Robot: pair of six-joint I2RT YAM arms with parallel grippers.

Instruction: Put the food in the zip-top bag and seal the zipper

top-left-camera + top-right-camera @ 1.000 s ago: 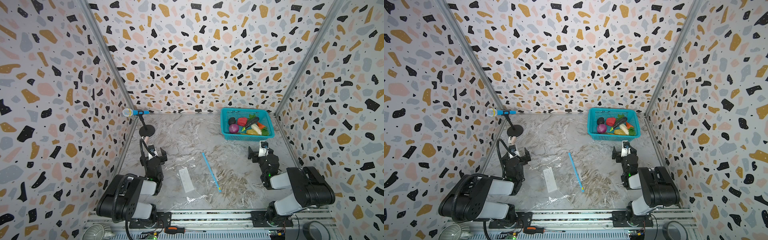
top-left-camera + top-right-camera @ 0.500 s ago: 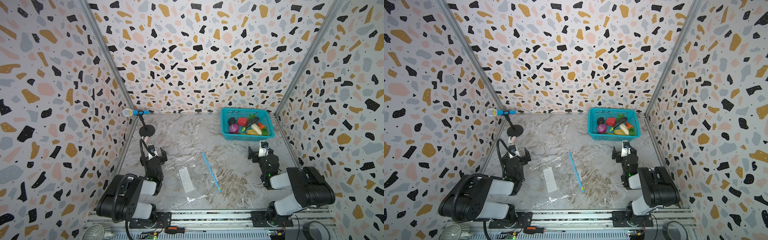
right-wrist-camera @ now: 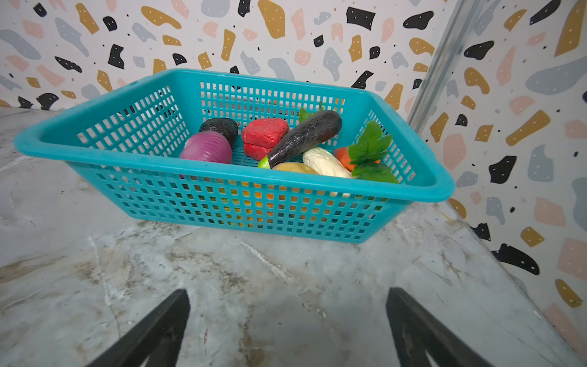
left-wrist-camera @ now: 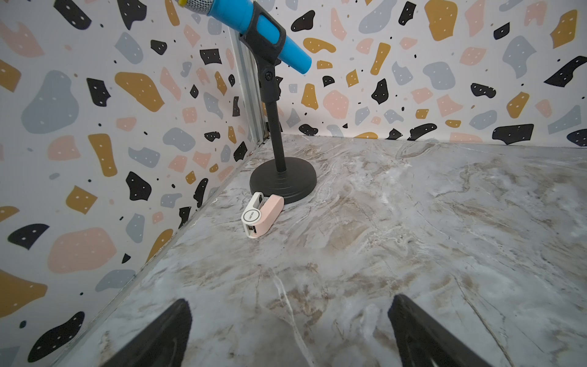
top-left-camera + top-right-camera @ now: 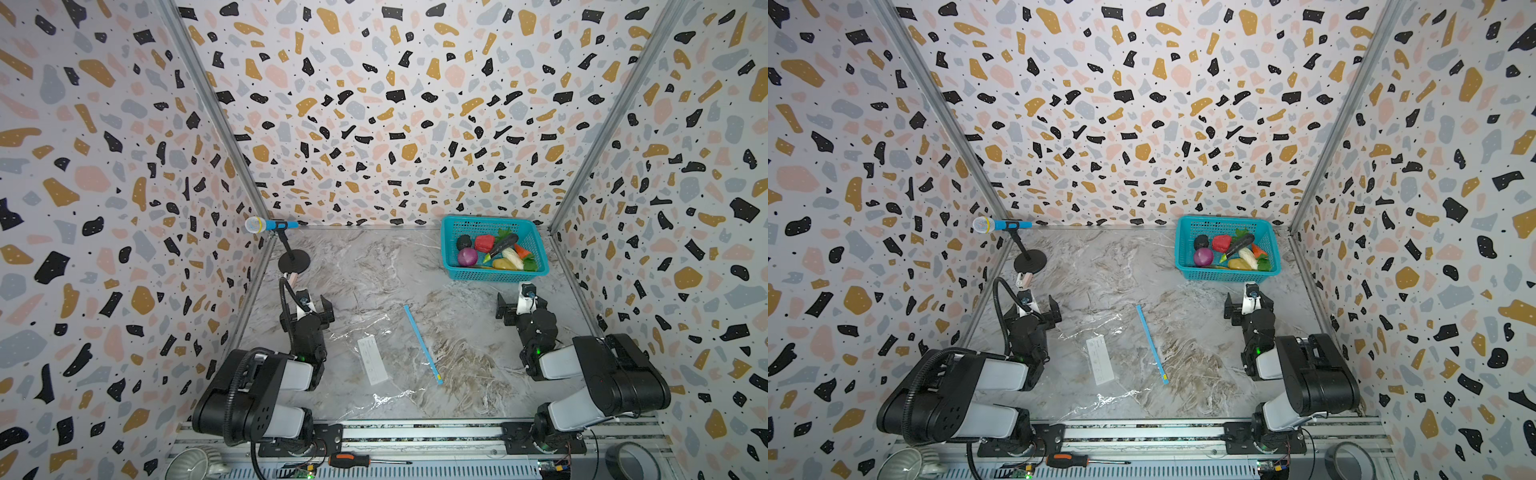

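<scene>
The food lies in a teal basket at the back right, seen in both top views. In the right wrist view I see the purple onion, red pepper, aubergine, white piece, carrot and greens. The clear zip-top bag lies flat mid-table with its white label. Its blue zipper has the yellow slider at the near end. My left gripper is open left of the bag. My right gripper is open in front of the basket.
A blue microphone on a black stand occupies the back left corner, with a small pink and white device beside its base. Patterned walls close in three sides. A screwdriver and a tape roll lie by the front rail.
</scene>
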